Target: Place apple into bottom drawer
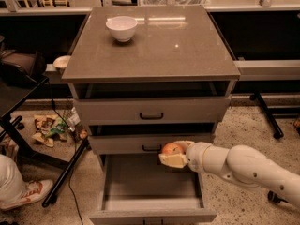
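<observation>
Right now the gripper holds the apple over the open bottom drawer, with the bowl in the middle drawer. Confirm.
Wrong: the camera view shows the bowl on the cabinet top. The gripper does hold the apple over the open bottom drawer.
</observation>
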Motion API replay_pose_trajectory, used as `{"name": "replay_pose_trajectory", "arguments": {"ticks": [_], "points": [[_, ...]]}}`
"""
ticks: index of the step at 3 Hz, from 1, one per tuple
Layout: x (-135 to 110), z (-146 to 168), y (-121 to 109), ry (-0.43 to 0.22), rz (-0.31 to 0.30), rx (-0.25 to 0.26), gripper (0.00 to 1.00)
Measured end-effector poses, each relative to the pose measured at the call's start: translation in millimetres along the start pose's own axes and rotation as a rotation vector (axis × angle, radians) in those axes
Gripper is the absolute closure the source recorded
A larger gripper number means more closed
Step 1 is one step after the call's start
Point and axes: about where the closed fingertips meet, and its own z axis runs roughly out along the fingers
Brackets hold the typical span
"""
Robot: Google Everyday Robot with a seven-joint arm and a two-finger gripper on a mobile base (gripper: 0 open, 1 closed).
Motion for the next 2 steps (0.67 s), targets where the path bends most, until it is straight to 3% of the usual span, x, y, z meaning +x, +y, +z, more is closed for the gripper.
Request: {"name": "replay_pose_trajectory", "arguments": {"ticks": [1,2], "points": [[53.5,32.0,-4.5,-0.029,0.098,-0.023,1.00],[57.0,37.9,-5.6,-0.026,0.106,-0.035,1.00]]}}
